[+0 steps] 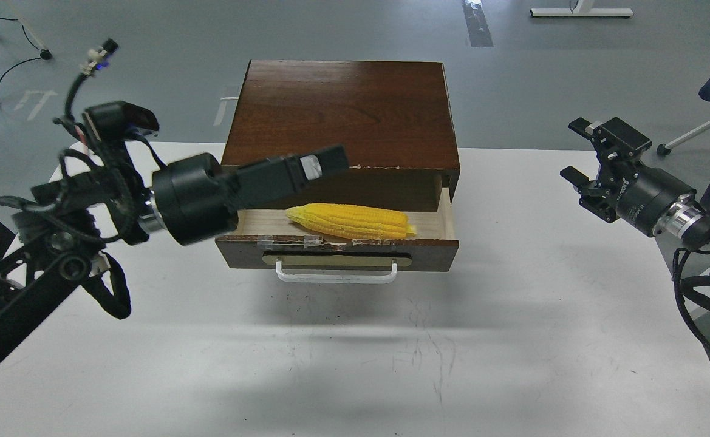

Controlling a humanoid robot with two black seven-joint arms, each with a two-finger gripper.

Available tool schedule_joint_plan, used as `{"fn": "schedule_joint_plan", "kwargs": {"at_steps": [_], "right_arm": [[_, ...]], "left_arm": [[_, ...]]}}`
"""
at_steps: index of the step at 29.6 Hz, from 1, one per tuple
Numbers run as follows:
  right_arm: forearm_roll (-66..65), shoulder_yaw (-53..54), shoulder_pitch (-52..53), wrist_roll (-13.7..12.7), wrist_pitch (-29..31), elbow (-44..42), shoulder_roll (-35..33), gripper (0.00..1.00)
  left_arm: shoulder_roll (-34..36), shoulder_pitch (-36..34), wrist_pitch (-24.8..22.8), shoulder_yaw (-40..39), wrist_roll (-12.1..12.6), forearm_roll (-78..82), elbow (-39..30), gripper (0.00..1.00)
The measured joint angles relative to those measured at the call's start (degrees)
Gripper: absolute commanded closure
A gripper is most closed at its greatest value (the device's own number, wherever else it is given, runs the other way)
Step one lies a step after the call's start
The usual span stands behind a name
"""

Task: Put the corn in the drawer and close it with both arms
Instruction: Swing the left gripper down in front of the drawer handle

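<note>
The corn (351, 221) lies lengthwise in the open drawer (427, 254), pointed end to the left. The drawer is pulled out of the dark wood cabinet (342, 112) and shows its white bar handle (336, 276). My left gripper (325, 164) reaches in from the left over the drawer's left part, high above the corn. It is seen side-on, with only one finger showing. It hides the drawer's left wall. My right gripper (574, 150) is open and empty, hovering to the right of the cabinet.
The cabinet stands at the back middle of a white table (355, 364). Chair legs (695, 130) stand on the grey floor beyond the table's right edge. A cable (2, 73) lies on the floor at the far left.
</note>
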Motion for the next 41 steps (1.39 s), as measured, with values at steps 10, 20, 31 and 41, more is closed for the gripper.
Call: {"fn": "schedule_joint_plan", "kwargs": {"at_steps": [10, 20, 31, 41], "right_arm": [[0.0, 0.0, -1.3, 0.0, 0.0, 0.0, 0.1, 0.01], [0.0, -0.1, -2.3, 0.0, 0.0, 0.0, 0.1, 0.01], [0.0, -0.2, -3.3, 0.0, 0.1, 0.1, 0.2, 0.01], [0.0, -0.2, -3.6, 0.0, 0.1, 0.0, 0.6, 0.01]], "left_arm": [[-0.3, 2.5, 0.0, 7.3, 0.0, 1.1, 0.5, 1.00], [-0.2, 8.7, 0.0, 7.2, 0.0, -0.7, 5.8, 1.00], [1.8, 9.1, 0.0, 6.9, 0.0, -5.6, 9.9, 1.00], [3.0, 9.1, 0.2, 6.7, 0.0, -7.2, 12.9, 1.00]]}}
